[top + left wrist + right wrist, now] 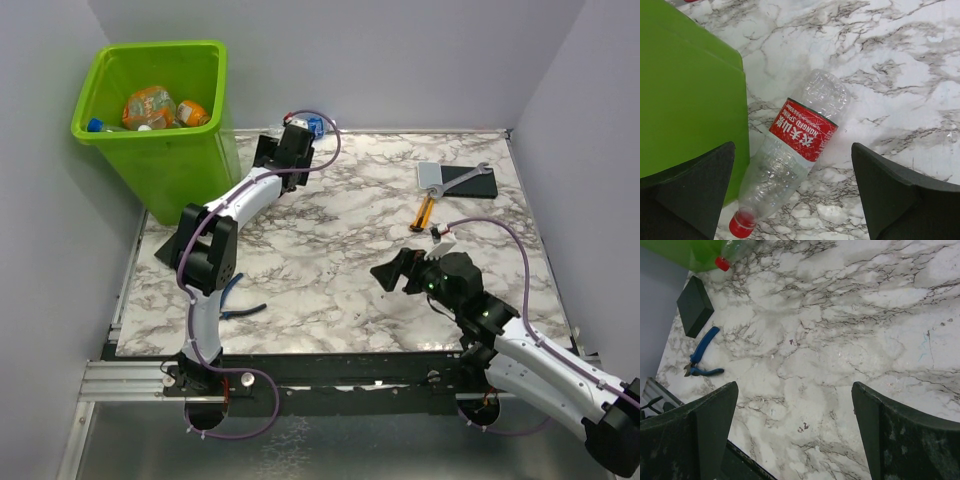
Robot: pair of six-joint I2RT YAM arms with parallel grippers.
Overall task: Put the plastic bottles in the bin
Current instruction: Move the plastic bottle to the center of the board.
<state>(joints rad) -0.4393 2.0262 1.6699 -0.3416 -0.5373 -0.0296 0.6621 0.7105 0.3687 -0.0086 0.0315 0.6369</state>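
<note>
A clear plastic bottle (792, 150) with a red label and red cap lies on the marble table, touching the side of the lime-green bin (685, 90). My left gripper (792, 197) is open above it, with one finger over the bin's side and the other over the table. In the top view the left gripper (270, 152) hides this bottle beside the bin (185, 165). Several bottles (150, 105) lie inside the bin. The red cap (722, 263) shows in the right wrist view. My right gripper (395, 272) (795, 435) is open and empty over bare table.
Blue-handled pliers (240, 300) (702, 357) lie near the front left. A black pad (170, 250) (694, 305) sits at the left edge. At the back right are a black pad (475, 185), a wrench (465, 177) and an orange-handled tool (425, 210).
</note>
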